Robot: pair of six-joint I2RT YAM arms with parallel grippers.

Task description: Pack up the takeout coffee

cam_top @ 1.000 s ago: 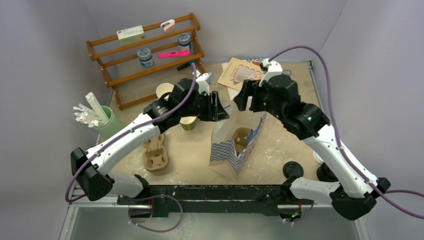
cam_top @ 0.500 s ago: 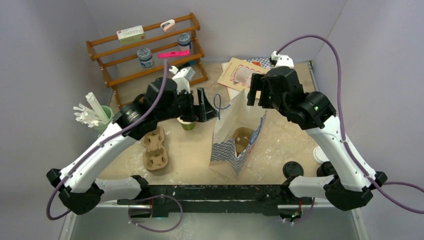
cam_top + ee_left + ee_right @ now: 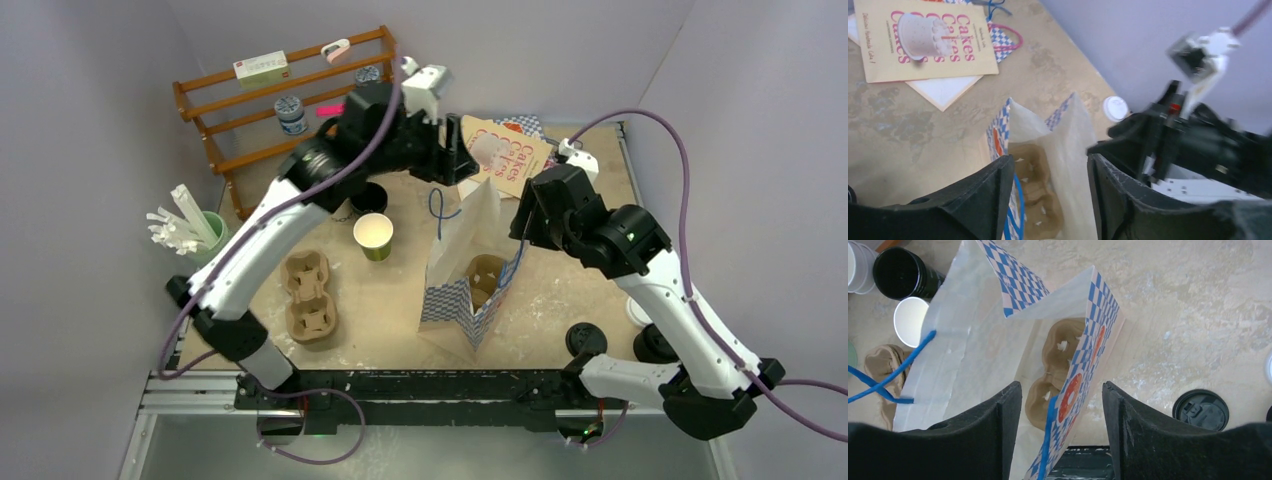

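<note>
Black paper, lidless and dark inside, the takeout coffee cup (image 3: 903, 274) stood on the worktop (image 3: 590, 270) outside the paper bag (image 3: 452, 262). Seen from above, it was at about 10 o'clock from the bag, just beside a stack of white cups (image 3: 858, 265) and near a green cup (image 3: 373, 236). Its round black lid (image 3: 585, 338) lay flat at 4 o'clock from the bag, well apart from the cup.

The bag stood upright and open, with a brown cardboard carrier (image 3: 1058, 365) at its bottom. A second carrier (image 3: 307, 297) lay on the worktop at 9 o'clock.

The left claw (image 3: 1050, 167) hung over the bag's far edge at 12 o'clock, its fingers spread and grasping nothing. The right claw (image 3: 1062, 390) hovered above the bag's mouth at 2 o'clock, also released. A blue handle (image 3: 1048, 430) of the bag ran between its fingers, but whether it touched them could not be told.
</note>
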